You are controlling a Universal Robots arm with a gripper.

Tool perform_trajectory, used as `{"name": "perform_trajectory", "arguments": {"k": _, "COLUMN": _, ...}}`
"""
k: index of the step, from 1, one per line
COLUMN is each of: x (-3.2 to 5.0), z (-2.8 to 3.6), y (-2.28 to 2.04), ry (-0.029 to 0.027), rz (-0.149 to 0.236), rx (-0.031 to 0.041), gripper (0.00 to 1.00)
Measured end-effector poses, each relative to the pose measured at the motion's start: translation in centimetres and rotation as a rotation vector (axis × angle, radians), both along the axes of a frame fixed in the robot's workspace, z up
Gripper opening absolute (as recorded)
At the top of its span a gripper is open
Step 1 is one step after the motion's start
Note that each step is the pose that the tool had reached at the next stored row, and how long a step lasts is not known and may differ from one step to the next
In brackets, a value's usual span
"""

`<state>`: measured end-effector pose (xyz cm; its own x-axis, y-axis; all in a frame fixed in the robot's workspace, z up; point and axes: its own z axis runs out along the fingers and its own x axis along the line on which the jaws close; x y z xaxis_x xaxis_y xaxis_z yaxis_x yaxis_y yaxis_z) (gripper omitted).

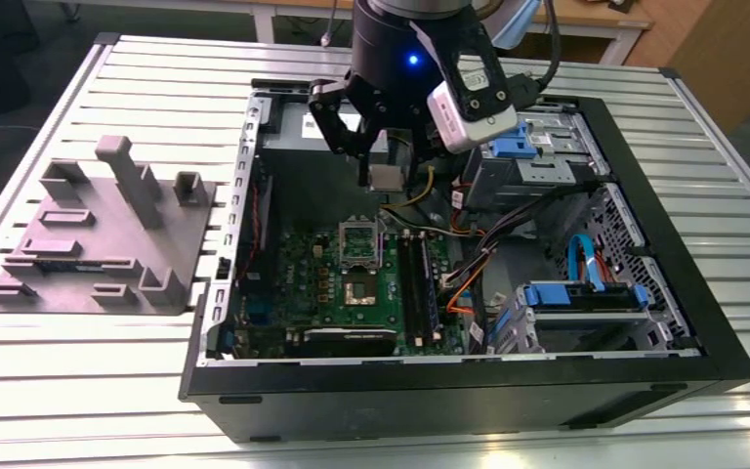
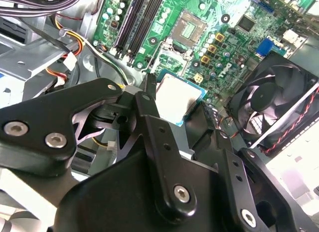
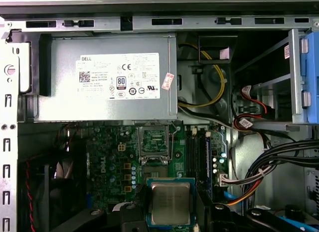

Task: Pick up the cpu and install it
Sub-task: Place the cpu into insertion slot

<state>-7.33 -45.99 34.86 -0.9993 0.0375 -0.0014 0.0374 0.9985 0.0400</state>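
Note:
The cpu [image 1: 385,178], a small square chip with a silvery top and a thin pale rim, hangs inside the open computer case [image 1: 479,391] above the green motherboard [image 1: 336,293]. My gripper [image 1: 385,182] is shut on it, with a black finger on each side. In both wrist views the cpu [image 2: 177,98] [image 3: 170,202] sits between the dark fingers [image 2: 149,112]. The open socket [image 3: 153,141] [image 2: 192,26] lies on the board a short way beyond the chip, and its hinged metal frame [image 1: 359,240] is lifted.
A grey power supply with a white label [image 3: 104,77] fills the case's far end. Bundled cables [image 3: 269,162] and blue drive bays [image 1: 584,293] crowd the exterior view's right. A black fan [image 2: 271,102] stands by the board. A grey fixture block [image 1: 89,244] rests on the slatted table.

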Motion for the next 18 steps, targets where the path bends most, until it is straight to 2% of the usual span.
{"name": "perform_trajectory", "arguments": {"k": 1, "x": 0.00, "z": -0.27, "y": -0.06, "ry": 0.0024, "rz": 0.000, "rx": -0.0027, "gripper": 0.47}}
{"name": "perform_trajectory", "arguments": {"k": 2, "x": 0.00, "z": -0.67, "y": -0.34, "ry": 0.0057, "rz": 0.001, "rx": -0.0034, "gripper": 0.47}}
{"name": "perform_trajectory", "arguments": {"k": 10, "x": -0.05, "z": -2.14, "y": -0.42, "ry": 0.0058, "rz": 0.007, "rx": -0.0032, "gripper": 0.47}}
{"name": "perform_trajectory", "arguments": {"k": 18, "x": -0.06, "z": -2.34, "y": -0.42, "ry": 0.0056, "rz": 0.007, "rx": -0.0028, "gripper": 0.47}}
